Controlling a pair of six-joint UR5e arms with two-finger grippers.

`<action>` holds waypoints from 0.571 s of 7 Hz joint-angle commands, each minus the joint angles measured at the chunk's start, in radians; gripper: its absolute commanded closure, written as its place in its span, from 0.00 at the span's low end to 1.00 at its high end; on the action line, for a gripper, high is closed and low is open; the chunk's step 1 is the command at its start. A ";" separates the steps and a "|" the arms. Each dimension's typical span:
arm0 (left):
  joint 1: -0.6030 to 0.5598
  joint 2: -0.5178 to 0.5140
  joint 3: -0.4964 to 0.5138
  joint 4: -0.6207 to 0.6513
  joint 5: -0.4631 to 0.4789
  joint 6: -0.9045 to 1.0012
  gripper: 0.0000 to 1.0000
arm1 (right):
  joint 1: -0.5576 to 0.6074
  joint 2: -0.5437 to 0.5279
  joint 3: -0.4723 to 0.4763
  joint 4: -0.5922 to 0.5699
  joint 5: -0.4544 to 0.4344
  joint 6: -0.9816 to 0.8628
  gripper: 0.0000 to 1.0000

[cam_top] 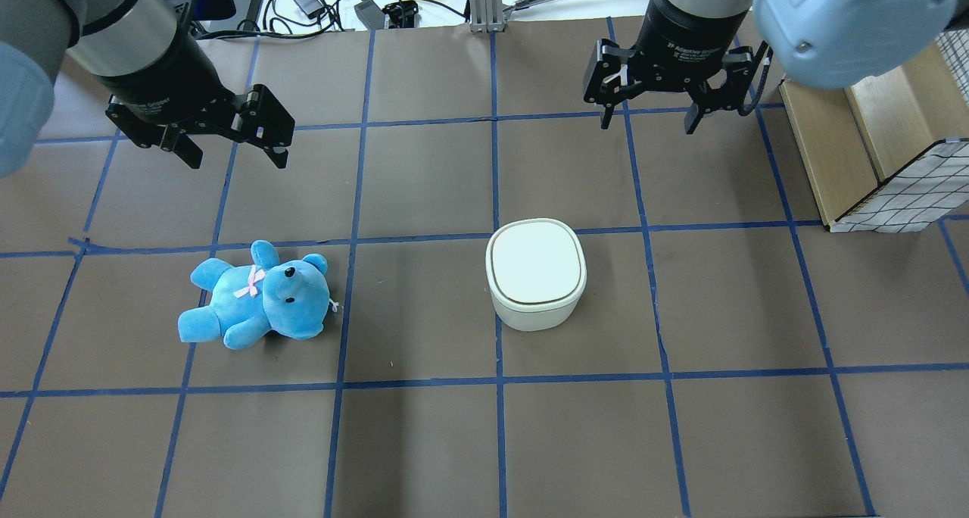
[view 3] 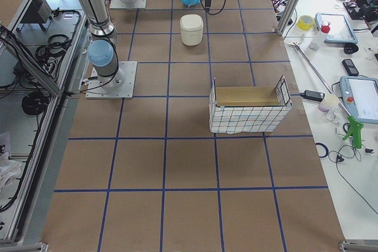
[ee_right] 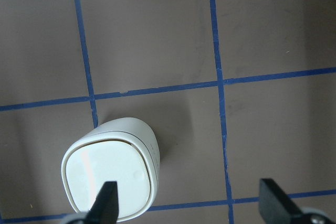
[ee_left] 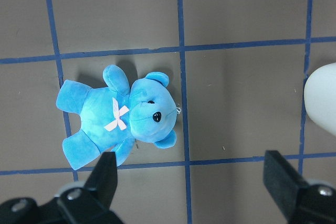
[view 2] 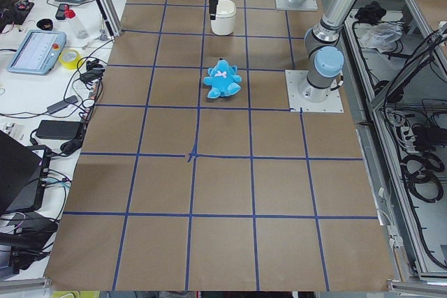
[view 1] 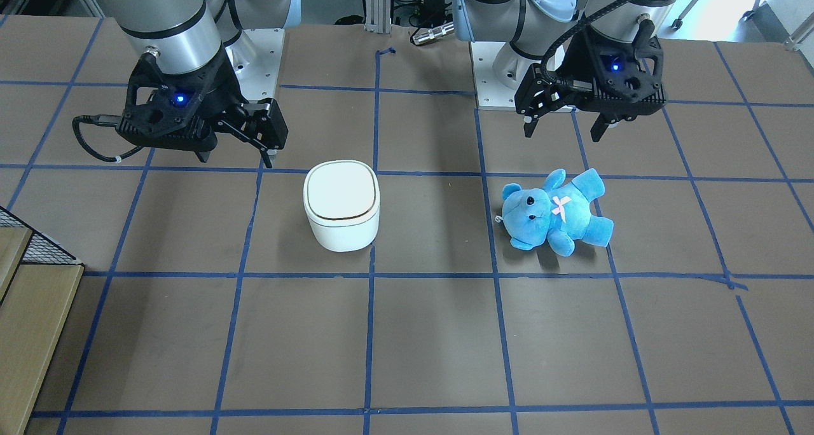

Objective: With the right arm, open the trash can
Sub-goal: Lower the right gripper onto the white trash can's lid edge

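The fingers (ee_right: pixel 107 203) of the right gripper (cam_top: pixel 649 123) stood spread wide and held nothing, hanging above the table (cam_top: pixel 424 442). In the wrist view one fingertip overlapped the trash can (cam_top: pixel 536 272), which sat upright near the table's middle with its lid shut, untouched. The left gripper (cam_top: pixel 236 151) was likewise spread and empty, above the teddy (cam_top: pixel 257 294), which lay face up well apart from the can.

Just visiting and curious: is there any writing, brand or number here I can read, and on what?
"Adaptive Gripper": white print on the black body of the right gripper; characters before it are blurred.
The left gripper: like white print, too blurred to read.
The trash can, the blue teddy bear: no writing shows.
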 commanded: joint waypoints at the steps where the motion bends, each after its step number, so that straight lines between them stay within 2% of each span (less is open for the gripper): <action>1: 0.000 0.000 0.000 0.000 0.000 0.000 0.00 | 0.091 0.016 0.064 -0.031 0.003 0.105 1.00; 2: 0.000 0.000 0.000 0.000 0.000 0.000 0.00 | 0.142 0.017 0.133 -0.066 0.003 0.130 1.00; 3: 0.000 0.000 0.000 0.000 0.000 0.000 0.00 | 0.174 0.036 0.190 -0.157 -0.008 0.161 1.00; 4: 0.000 0.000 0.000 0.000 0.000 0.000 0.00 | 0.180 0.039 0.245 -0.178 0.004 0.159 1.00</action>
